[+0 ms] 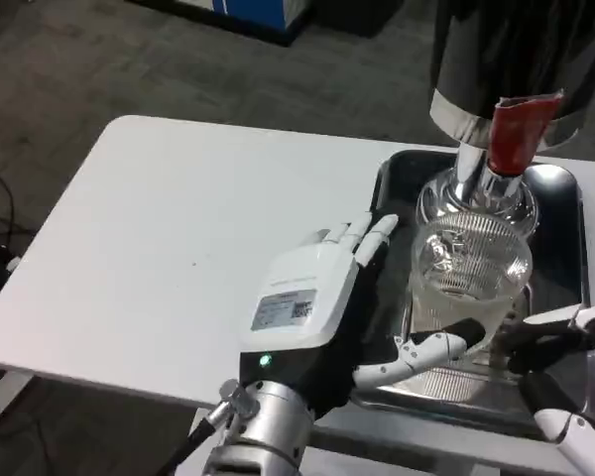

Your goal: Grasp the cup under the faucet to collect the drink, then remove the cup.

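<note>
Left hand (317,288) was open beside the clear ribbed plastic cup (468,273), beneath the chrome faucet (488,169) over the dark metal tray (565,288). Right hand (565,347) was touching the cup's other side, grip unclear.

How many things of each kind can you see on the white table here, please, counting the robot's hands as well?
Clear cup: 1
Dark metal tray: 1
Dispenser with a red tap handle: 1
Robot hands: 2, left hand and right hand
Total: 5
</note>
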